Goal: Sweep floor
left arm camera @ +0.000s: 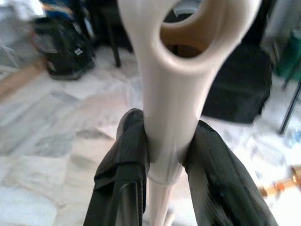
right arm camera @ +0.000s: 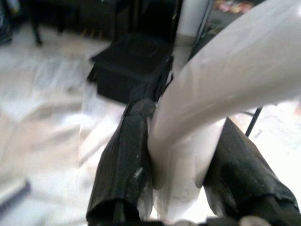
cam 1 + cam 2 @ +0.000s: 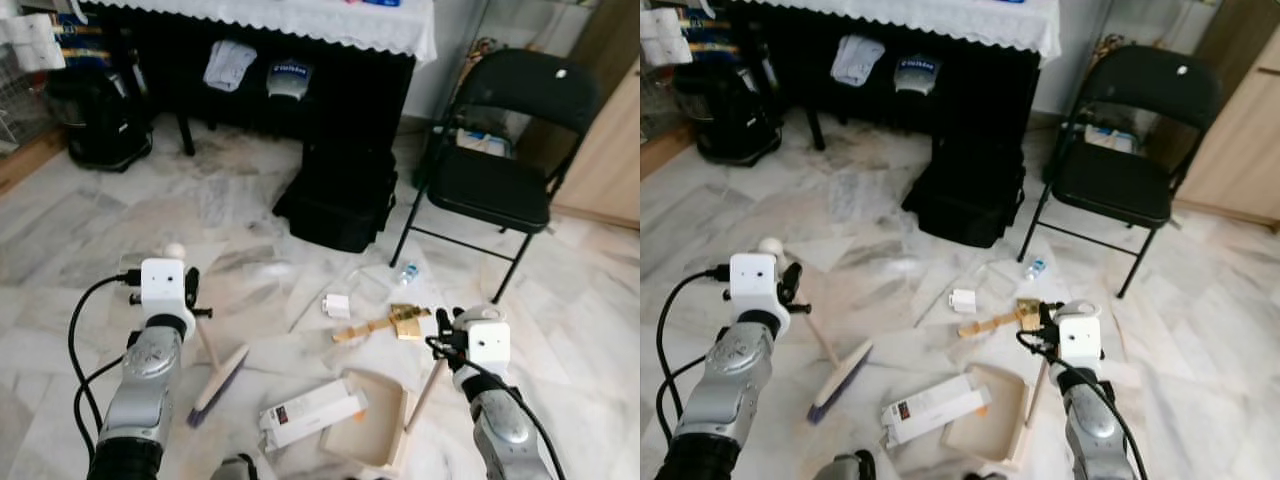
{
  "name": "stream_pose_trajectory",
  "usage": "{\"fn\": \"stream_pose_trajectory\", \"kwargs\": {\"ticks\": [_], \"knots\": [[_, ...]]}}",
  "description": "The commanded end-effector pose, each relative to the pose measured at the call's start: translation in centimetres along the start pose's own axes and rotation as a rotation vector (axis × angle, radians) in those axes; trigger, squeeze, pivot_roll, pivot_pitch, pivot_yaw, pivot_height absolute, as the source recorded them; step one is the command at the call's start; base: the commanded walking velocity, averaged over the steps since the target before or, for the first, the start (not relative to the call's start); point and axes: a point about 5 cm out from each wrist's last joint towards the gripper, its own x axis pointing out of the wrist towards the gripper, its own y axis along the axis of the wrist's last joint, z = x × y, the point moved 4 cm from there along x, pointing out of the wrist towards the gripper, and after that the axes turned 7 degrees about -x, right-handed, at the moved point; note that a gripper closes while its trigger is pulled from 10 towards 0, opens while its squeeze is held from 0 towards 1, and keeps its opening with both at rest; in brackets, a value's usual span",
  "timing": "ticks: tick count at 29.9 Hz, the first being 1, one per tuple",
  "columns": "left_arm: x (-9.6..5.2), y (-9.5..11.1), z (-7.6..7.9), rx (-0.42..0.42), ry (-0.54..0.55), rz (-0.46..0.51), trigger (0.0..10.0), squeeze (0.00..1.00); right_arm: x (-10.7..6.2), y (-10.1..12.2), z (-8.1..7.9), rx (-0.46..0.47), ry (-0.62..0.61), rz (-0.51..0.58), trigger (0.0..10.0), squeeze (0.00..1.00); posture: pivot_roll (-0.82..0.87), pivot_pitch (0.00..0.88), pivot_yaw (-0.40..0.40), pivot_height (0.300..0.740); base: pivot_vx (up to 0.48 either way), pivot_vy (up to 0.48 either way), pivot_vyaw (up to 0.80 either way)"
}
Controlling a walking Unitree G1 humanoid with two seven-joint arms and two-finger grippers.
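My left gripper [image 3: 192, 292] is shut on the cream handle [image 1: 171, 94] of a small broom. The handle slants down to the purple-bristled brush head [image 3: 220, 384], which rests on the marble floor. My right gripper [image 3: 446, 336] is shut on the pale handle [image 2: 211, 108] of a beige dustpan [image 3: 372, 420], which lies on the floor between the arms. Litter lies around them: a long white carton [image 3: 310, 410] beside the pan, a small white box [image 3: 336, 305], a gold wooden piece [image 3: 388, 324], a small bottle [image 3: 407, 272] and clear plastic wrap [image 3: 350, 285].
A black bag [image 3: 340, 195] lies on the floor ahead. A black folding chair [image 3: 500, 170] stands to the right, near a wooden cabinet [image 3: 612, 150]. A dark table with a white lace cloth [image 3: 300, 22] runs along the back, with a black appliance [image 3: 100, 110] at the far left.
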Motion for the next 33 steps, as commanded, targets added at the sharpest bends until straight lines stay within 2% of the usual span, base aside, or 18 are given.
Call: {"fn": "stream_pose_trajectory", "kwargs": {"ticks": [1,8,12,22,27,29,31,32,33], "knots": [[-0.5,-0.5,-1.3,0.029,0.05,-0.015,10.0,0.0,0.8,1.0,-0.1,-0.019,0.019,0.021,10.0,0.0,-0.03,0.102,-0.053,0.74,0.0,0.0,0.0],[-0.4,-0.4,-1.6,0.073,0.073,-0.03,10.0,0.0,0.8,0.9,-0.2,-0.019,0.026,0.019,10.0,0.0,-0.03,0.101,-0.051,0.74,0.0,0.0,0.0],[-0.4,-1.0,-1.5,0.084,0.072,-0.072,10.0,0.0,0.8,0.9,-0.3,-0.018,0.029,0.017,10.0,0.0,-0.03,0.101,-0.049,0.74,0.0,0.0,0.0],[-0.9,-2.8,-1.7,0.035,0.1,-0.2,10.0,0.0,0.8,0.9,-0.4,-0.017,0.036,0.017,10.0,0.0,-0.03,0.102,-0.049,0.74,0.0,0.0,0.0],[-0.8,-2.9,-0.6,0.024,0.013,-0.23,10.0,0.0,0.8,0.9,-0.3,-0.019,0.039,0.018,10.0,0.0,-0.03,0.105,-0.051,0.74,0.0,0.0,0.0],[-0.9,-2.9,0.6,0.028,-0.062,-0.264,10.0,0.0,0.8,1.0,-0.3,-0.02,0.039,0.019,10.0,0.0,-0.03,0.107,-0.051,0.74,0.0,0.0,0.0],[-0.9,-2.9,0.9,0.031,-0.082,-0.273,10.0,0.0,0.8,1.0,-0.3,-0.02,0.038,0.019,10.0,0.0,-0.03,0.107,-0.051,0.74,0.0,0.0,0.0],[-1.2,-3.0,1.9,0.023,-0.16,-0.31,10.0,0.0,0.9,1.0,-0.2,-0.021,0.038,0.02,10.0,0.0,-0.03,0.109,-0.053,0.74,0.0,0.0,0.0],[-1.2,-3.0,1.9,0.023,-0.16,-0.31,10.0,0.0,0.9,1.0,-0.2,-0.021,0.038,0.02,10.0,0.0,-0.03,0.109,-0.053,0.74,0.0,0.0,0.0]]}}
